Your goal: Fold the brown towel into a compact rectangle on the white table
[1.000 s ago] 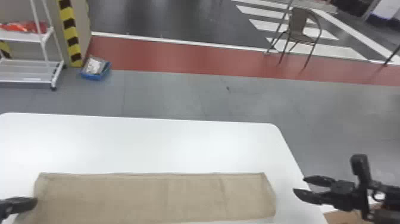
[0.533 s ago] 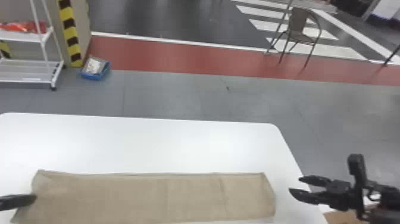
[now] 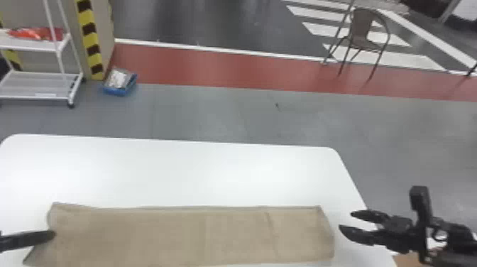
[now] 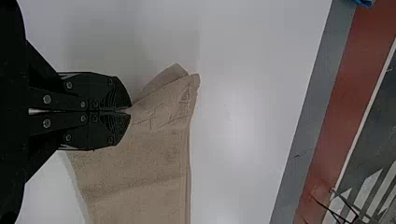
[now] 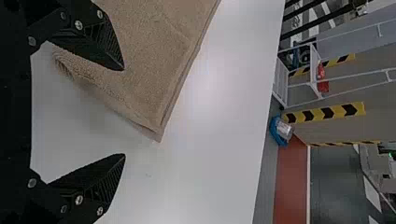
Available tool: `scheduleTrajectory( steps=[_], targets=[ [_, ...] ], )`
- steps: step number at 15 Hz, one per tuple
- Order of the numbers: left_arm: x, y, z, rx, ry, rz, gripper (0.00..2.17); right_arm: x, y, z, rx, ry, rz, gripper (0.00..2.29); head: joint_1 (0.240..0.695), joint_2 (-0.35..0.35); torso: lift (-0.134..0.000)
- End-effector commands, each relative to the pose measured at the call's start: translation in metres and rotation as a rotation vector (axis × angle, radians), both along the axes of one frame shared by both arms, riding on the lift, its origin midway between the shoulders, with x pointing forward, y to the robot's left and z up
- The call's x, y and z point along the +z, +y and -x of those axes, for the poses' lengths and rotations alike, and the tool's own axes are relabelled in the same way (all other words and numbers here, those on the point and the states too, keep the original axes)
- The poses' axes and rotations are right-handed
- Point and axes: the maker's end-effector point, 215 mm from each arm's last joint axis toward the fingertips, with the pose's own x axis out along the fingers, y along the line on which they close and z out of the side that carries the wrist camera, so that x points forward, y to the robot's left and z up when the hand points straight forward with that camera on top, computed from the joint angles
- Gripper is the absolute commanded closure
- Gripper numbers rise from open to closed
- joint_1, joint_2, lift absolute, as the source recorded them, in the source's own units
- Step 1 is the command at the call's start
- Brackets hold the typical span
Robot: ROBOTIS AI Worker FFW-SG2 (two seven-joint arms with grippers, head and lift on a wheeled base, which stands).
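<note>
1. L gripper [image 3: 52, 235]: enters head view from L edge, approx. horiz., tips at L end of brown towel [image 3: 177, 234]. Jaws closed together, w/ a pinch of cloth btwn the tips; creases fan out from the grip (L wrist view).
2. R gripper [image 3: 346, 221]: enters from R edge, pointing inward, just beyond the towel's R end, near the table's R edge. Jaws wide apart, nothing held. Upright black block [image 3: 420, 202] on the wrist.
3. Brown towel: on the near part of the white table [image 3: 177, 170], laid as a long strip L to R. Matte, nubbly terry pile; layered edges; a crease near R end. L end flares to a raised corner, w/ a slanted edge.
4. Table: smooth, glossy white top, rounded far corners.
5. Blue tray [image 3: 120, 93]: on floor beyond table, w/ whitish pkg. [image 3: 119, 78] inside.
6. White rack [image 3: 60, 85]: metal frame, two shelves visible, on casters; red-orange item [image 3: 35, 33] on upper shelf.
</note>
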Motion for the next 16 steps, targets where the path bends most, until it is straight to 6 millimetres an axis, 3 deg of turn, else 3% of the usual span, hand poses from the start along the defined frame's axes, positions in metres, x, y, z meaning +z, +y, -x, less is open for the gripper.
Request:
scheduleTrajectory(
  steps=[1,7,11,13,15,16],
  targets=[
    [0.005,-0.002,0.001,0.010,0.007,0.030,1.44,-0.002,0.006,-0.002,0.005,-0.002,-0.007,0.26,0.695,-0.254,0.000],
    [0.033,-0.009,-0.003,0.040,0.024,0.137,1.44,-0.004,0.030,-0.005,0.024,-0.019,-0.062,0.26,0.695,-0.238,0.000],
    [0.034,-0.018,-0.002,0.032,0.030,0.155,1.44,-0.009,0.053,-0.009,0.053,-0.041,-0.082,0.33,0.695,-0.215,0.000],
    [0.038,-0.018,-0.005,0.037,0.025,0.166,1.44,-0.010,0.061,-0.010,0.062,-0.038,-0.096,0.62,0.695,-0.207,0.000],
    [0.046,-0.017,-0.008,0.047,0.027,0.187,1.44,-0.012,0.067,-0.010,0.073,-0.029,-0.101,1.06,0.695,-0.196,0.000],
    [0.049,-0.016,-0.009,0.055,0.029,0.197,1.44,-0.016,0.073,-0.009,0.086,-0.018,-0.102,1.07,0.695,-0.196,0.000]
  ],
)
